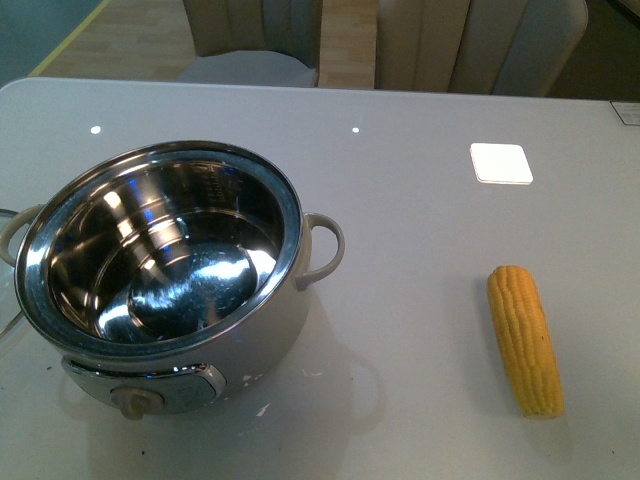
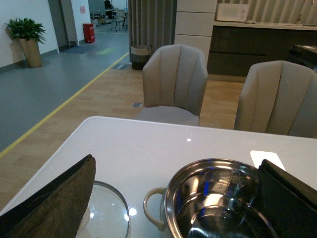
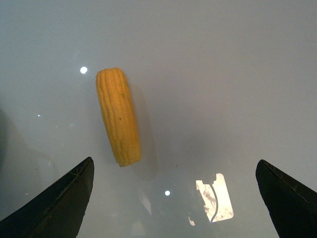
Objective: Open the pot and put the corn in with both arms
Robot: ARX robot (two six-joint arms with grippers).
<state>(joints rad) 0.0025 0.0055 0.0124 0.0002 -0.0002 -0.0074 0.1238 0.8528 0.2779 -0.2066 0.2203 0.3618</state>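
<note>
The cream-white pot (image 1: 165,290) stands open at the front left of the table, its steel bowl empty, a knob at its front. The corn (image 1: 525,338) lies on the table at the front right, apart from the pot. Neither arm shows in the front view. In the left wrist view my left gripper (image 2: 178,198) is open and empty above the pot's (image 2: 218,203) near side and a loop handle (image 2: 152,206); a glass lid (image 2: 106,215) lies flat beside the pot. In the right wrist view my right gripper (image 3: 176,198) is open and empty above the table, the corn (image 3: 118,115) just beyond its fingers.
A white square pad (image 1: 501,163) lies on the table at the back right. Two beige chairs (image 1: 255,40) stand behind the table's far edge. The glass lid's rim shows at the pot's left side (image 1: 8,325).
</note>
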